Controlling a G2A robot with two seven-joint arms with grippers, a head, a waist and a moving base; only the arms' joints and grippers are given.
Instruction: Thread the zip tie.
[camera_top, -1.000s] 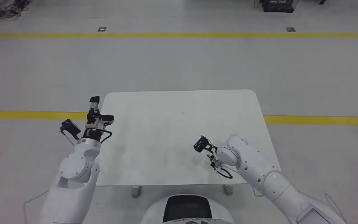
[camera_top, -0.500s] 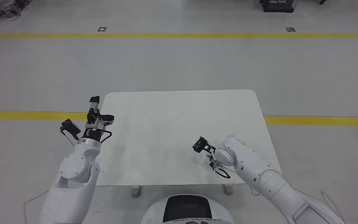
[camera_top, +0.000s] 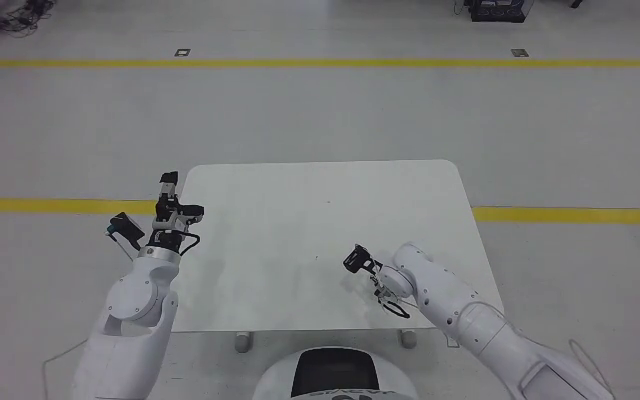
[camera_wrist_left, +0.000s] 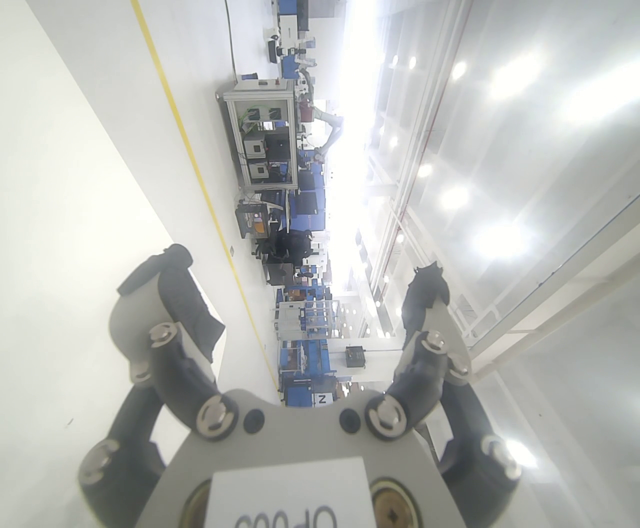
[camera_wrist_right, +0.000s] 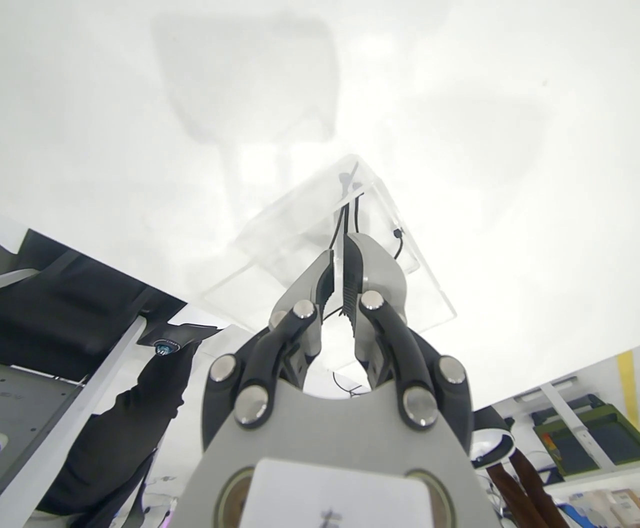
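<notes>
Right pincer (camera_wrist_right: 340, 247) clamped on thin black zip tie (camera_wrist_right: 345, 212) low over desk (camera_top: 300, 200) near its front edge, left pincer (camera_wrist_left: 297, 264) gaping wide off desk's left side; risk: slender tie may pivot in the pinch, tip missing the head slot.

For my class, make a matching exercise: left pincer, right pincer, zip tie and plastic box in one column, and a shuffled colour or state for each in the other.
Things:
1. left pincer
2. right pincer
3. zip tie
4. box

Colour or state:
A. clear
B. shut on a thin strip
C. black
D. open, holding nothing

Pairs: 1-D, 2-B, 3-C, 4-A
</notes>
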